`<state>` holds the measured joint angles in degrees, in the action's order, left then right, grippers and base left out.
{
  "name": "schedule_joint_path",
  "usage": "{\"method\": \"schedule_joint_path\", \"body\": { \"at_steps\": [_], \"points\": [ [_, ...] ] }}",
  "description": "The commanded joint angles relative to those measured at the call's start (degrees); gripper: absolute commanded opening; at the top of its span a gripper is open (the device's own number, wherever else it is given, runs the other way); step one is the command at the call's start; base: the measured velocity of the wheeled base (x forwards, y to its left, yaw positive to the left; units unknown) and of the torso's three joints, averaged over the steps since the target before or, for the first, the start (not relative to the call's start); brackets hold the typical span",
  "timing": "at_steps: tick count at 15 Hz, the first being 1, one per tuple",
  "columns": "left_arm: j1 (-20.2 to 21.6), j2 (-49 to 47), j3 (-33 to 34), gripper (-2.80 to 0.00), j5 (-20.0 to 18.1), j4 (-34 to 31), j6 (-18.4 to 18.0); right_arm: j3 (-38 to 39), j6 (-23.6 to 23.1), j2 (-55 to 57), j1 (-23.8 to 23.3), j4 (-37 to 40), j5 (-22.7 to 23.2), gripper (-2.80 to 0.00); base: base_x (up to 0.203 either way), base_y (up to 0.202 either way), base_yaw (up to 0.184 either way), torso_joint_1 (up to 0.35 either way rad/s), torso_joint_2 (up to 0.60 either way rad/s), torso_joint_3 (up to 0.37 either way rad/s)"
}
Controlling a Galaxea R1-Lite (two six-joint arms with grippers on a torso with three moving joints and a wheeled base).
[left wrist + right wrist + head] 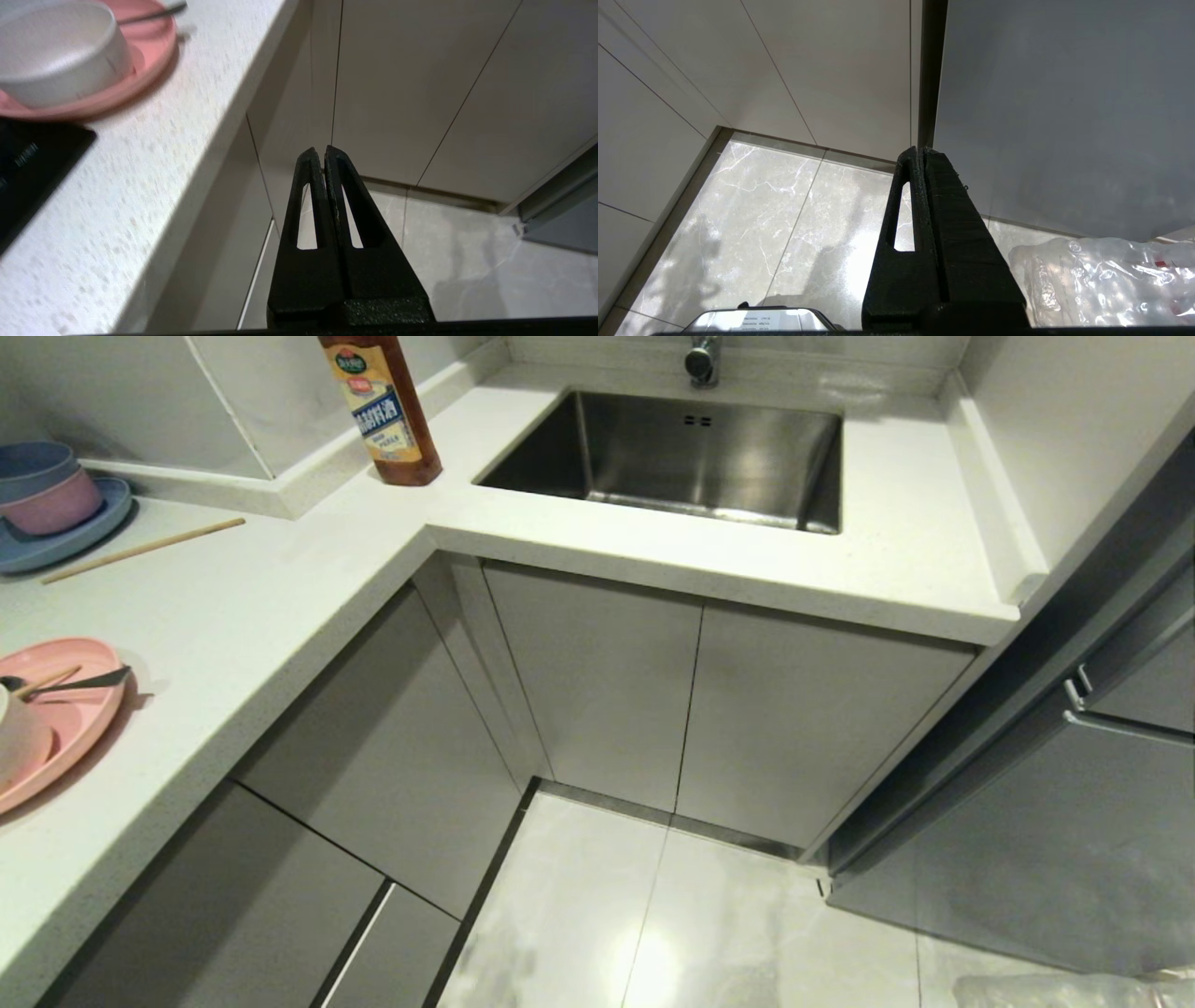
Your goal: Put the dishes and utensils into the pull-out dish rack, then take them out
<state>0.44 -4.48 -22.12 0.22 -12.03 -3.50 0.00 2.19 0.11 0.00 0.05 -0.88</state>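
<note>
My left gripper (pixel 323 151) clenched, empty | right gripper (pixel 920 151) clenched, empty | round matte bowl (pixel 56 51) on dull oval plate (pixel 154 60), my 10 o'clock

Sink (pixel 709 457): we see shiny grey metal, smooth.
Counter (pixel 280 607): white stone look with tiny specks.
Pink plate (pixel 79 719): smooth and dull, like plastic.
White bowl (pixel 56 51): matt and smooth.
Chopstick (pixel 140 550): pale wood.
Floor (pixel 597 915): glossy marble-look tiles.
Left gripper (pixel 324 151): black, rough and grainy, we think plastic.
Bag (pixel 1101 275): clear crinkly plastic.
</note>
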Motion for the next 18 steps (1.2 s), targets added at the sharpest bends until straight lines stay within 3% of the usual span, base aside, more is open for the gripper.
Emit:
{"method": "schedule_joint_path", "body": {
  "at_steps": [1,6,9,13,18],
  "points": [
    [-0.3,4.5,6.0,-2.8,0.2,1.2,0.0,0.1,0.0,0.0,0.0,0.0,0.0,-2.8,0.0,0.0,0.0,0.0,0.0,0.0],
    [-0.4,4.5,22.5,-2.8,0.2,11.5,0.0,0.1,0.0,0.0,0.0,0.0,0.0,-2.8,0.0,0.0,0.0,0.0,0.0,0.0],
    [-0.4,4.5,22.0,-2.8,0.1,11.9,-0.2,0.2,0.0,0.0,0.0,0.0,0.0,-2.8,0.0,0.0,0.0,0.0,0.0,0.0],
    [-0.4,4.6,22.1,-2.8,0.4,11.9,3.6,0.1,0.0,0.0,0.0,0.0,0.0,-2.8,0.0,0.0,0.0,0.0,0.0,0.0],
    [-0.4,4.6,22.1,-2.8,0.4,11.9,3.7,0.1,0.0,0.0,0.0,0.0,0.0,-2.8,0.0,0.0,0.0,0.0,0.0,0.0]
  ]
}}
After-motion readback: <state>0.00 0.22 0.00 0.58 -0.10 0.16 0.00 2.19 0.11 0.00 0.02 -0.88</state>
